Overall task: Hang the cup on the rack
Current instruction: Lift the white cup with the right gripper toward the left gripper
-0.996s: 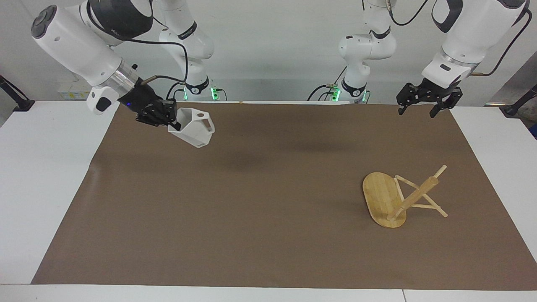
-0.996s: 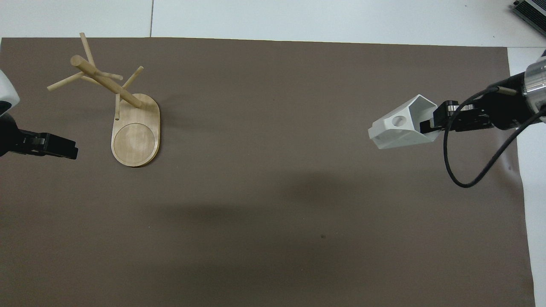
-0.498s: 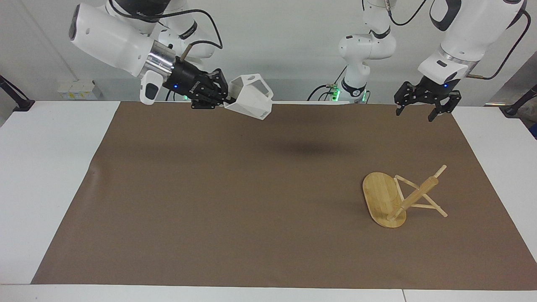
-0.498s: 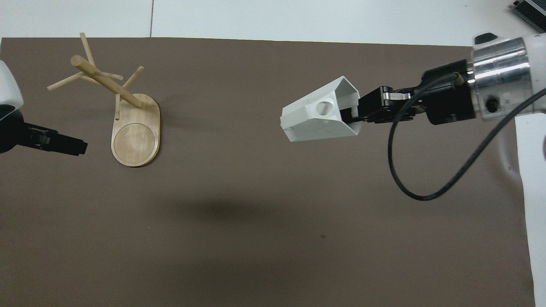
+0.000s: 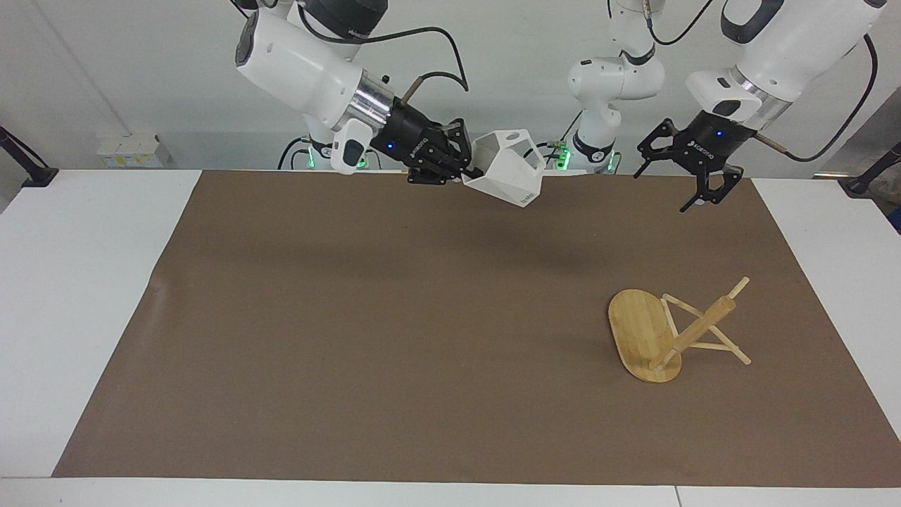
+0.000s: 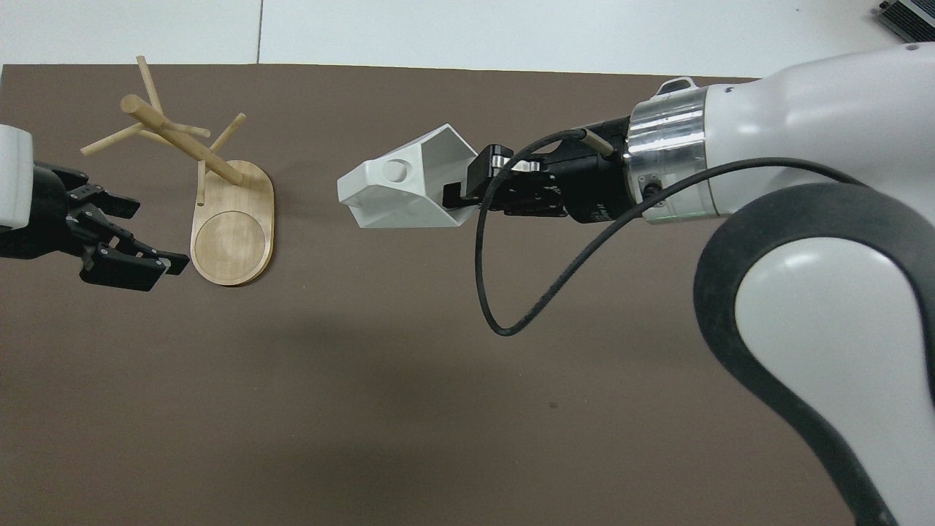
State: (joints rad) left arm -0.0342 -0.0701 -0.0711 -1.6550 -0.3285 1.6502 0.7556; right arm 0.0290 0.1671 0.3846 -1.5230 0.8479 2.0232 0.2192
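Note:
The white faceted cup [image 5: 508,171] [image 6: 398,191] hangs in the air over the middle of the brown mat, lying on its side with its pierced handle facing up. My right gripper [image 5: 464,169] [image 6: 456,197] is shut on the cup's rim, and the cup's narrow base points toward the left arm's end of the table. The bamboo rack [image 5: 644,334] [image 6: 234,234] stands on its oval base toward that end, its pegs bare. Beside the rack's base, my left gripper [image 5: 659,191] [image 6: 162,231] hovers open above the mat, holding nothing.
A brown mat [image 5: 394,338] [image 6: 438,409] covers most of the white table [image 5: 77,282]. A black cable [image 6: 511,321] loops down from the right wrist. The right arm's forearm [image 6: 818,219] spans the mat at its own end in the overhead view.
The right arm has carried the cup up and across from its own end to over the mat's middle. The left gripper has tilted and swung in toward the rack, still open.

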